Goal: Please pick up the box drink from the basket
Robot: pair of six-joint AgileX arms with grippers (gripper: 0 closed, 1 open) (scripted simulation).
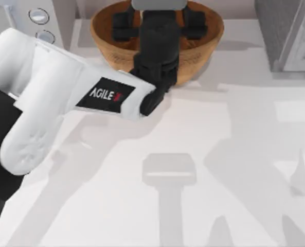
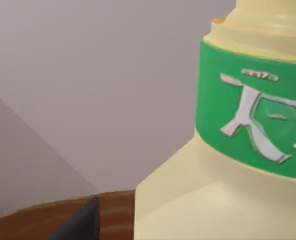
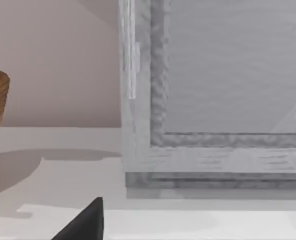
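- Left arm (image 1: 65,98): white, marked AGILEX, reaching from the table's left side to the wicker basket (image 1: 206,43) at the table's far edge.
- Left gripper (image 1: 157,23): black, lowered into the basket's bowl; jaw state cannot be told.
- Box drink (image 2: 227,200): pale yellow, green neck band (image 2: 252,125), close before the left wrist camera, above the basket's brown rim.
- White appliance (image 1: 39,20): two round knobs, left of the basket.
- Right gripper (image 3: 83,222): one dark fingertip showing over the table (image 3: 212,225), facing a grey framed cabinet (image 3: 227,100); jaw state cannot be told.

White left arm (image 1: 49,103) — black "AGILE" label, black wrist end.
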